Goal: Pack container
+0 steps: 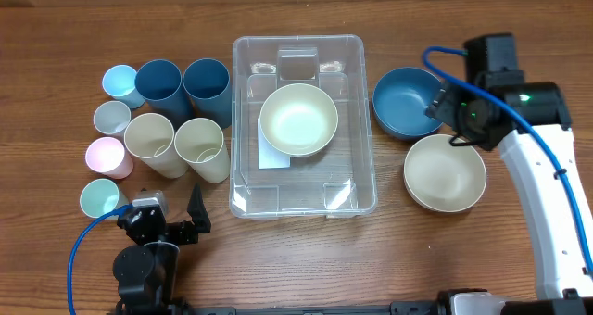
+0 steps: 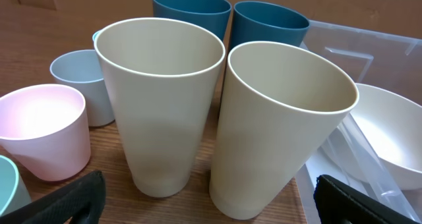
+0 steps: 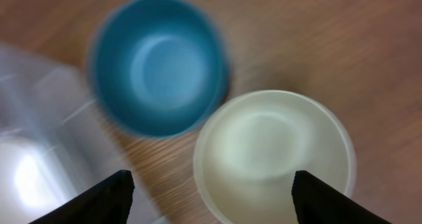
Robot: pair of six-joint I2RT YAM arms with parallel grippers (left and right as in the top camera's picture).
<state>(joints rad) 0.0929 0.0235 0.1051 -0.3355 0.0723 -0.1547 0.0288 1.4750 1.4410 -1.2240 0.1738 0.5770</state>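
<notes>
Overhead feed is bright and even, lit from above, with short, soft shadows. There are small glints along the rim of the container (image 1: 357, 181), and the cream bowl (image 1: 297, 119) inside it is close to blown out. My left wrist cam is sharp: the cream cups (image 2: 161, 105) left of the container are crisp, with soft shading between them and no hard glare. My right wrist cam is smeared: the blue bowl (image 3: 158, 66) right of the container has fuzzy edges and the wood grain is mush. The container corner there is a washed-out white patch.
</notes>
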